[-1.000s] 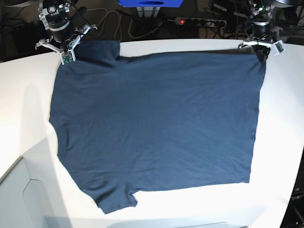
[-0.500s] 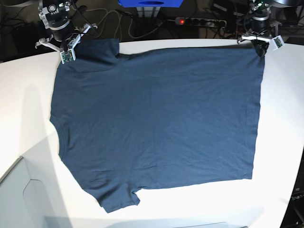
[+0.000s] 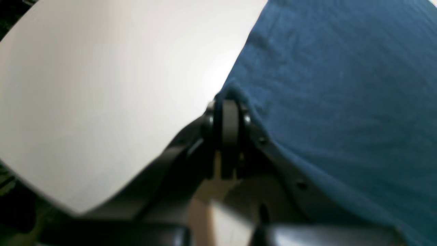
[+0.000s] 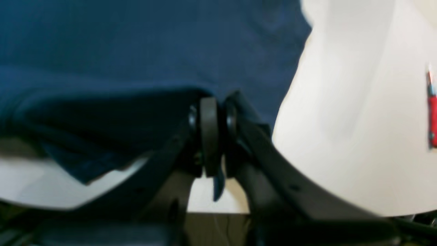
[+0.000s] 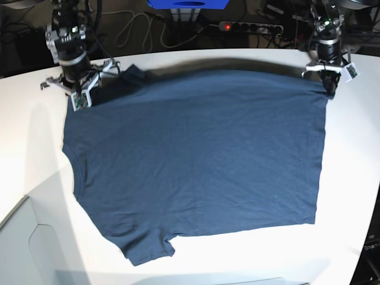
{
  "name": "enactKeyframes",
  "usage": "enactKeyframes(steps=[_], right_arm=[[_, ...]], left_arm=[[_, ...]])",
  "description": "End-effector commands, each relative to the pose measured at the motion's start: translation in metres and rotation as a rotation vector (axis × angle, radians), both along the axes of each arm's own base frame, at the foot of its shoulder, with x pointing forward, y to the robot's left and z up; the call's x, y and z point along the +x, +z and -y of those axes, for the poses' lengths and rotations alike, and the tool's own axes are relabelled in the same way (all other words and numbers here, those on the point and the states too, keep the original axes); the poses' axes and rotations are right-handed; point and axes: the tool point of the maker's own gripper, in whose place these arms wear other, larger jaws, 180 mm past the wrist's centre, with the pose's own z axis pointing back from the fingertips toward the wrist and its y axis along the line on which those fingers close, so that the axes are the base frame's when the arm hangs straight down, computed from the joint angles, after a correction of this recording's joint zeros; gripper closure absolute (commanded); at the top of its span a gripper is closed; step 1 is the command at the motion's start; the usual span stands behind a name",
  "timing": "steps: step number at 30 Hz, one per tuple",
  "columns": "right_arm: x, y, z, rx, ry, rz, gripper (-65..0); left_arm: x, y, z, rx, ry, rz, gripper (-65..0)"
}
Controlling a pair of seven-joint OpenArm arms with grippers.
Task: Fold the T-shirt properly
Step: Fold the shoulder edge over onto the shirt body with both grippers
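Observation:
The dark navy T-shirt (image 5: pixel 196 154) lies spread on the white table (image 5: pixel 350 196), one short sleeve at the near left. Its far edge is raised off the table and casts a shadow behind it. My left gripper (image 5: pixel 326 85) is at the far right corner, shut on the cloth; in the left wrist view the gripper (image 3: pixel 229 102) pinches the edge of the T-shirt (image 3: pixel 341 85). My right gripper (image 5: pixel 79 98) holds the far left corner by the other sleeve. The right wrist view shows that gripper (image 4: pixel 213 102) shut on bunched fabric of the T-shirt (image 4: pixel 136 41).
A power strip (image 5: pixel 249 27) with a red light, cables and a blue object (image 5: pixel 189 3) lie beyond the table's far edge. A grey panel (image 5: pixel 24 243) sits at the near left corner. A red pen-like thing (image 4: pixel 432 116) lies on the table.
Both grippers have lifted the shirt's far edge and drawn it toward the near side. The right gripper moved most, and the far sleeve has bunched up beside it.

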Motion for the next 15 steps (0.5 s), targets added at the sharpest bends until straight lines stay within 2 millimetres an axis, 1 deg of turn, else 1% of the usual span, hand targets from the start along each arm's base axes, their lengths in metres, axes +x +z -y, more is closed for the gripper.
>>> enactKeyframes(steps=[1, 6, 9, 11, 15], right_arm=[[0.013, 0.011, 0.002, -0.013, 0.009, 0.053, -0.2], [0.041, 0.016, -0.004, -0.020, 0.073, 0.084, -0.2], [0.058, 0.023, -0.004, -0.021, 0.080, 0.118, -0.2], [0.069, 0.023, -0.002, -0.022, 0.074, 0.126, -0.2], [0.089, 0.015, 0.005, -0.021, 0.055, 0.119, -0.2]], left_arm=[[0.011, 0.015, -0.005, 0.031, -0.005, 0.057, 0.0], [0.036, 0.027, -0.005, 0.036, -0.004, 0.121, 0.0], [0.051, 0.037, -0.006, 0.090, -0.019, 0.140, 0.0], [0.061, 0.043, -0.005, 0.124, -0.027, 0.152, 0.0], [0.078, 0.051, -0.006, 0.165, -0.034, 0.173, 0.0]])
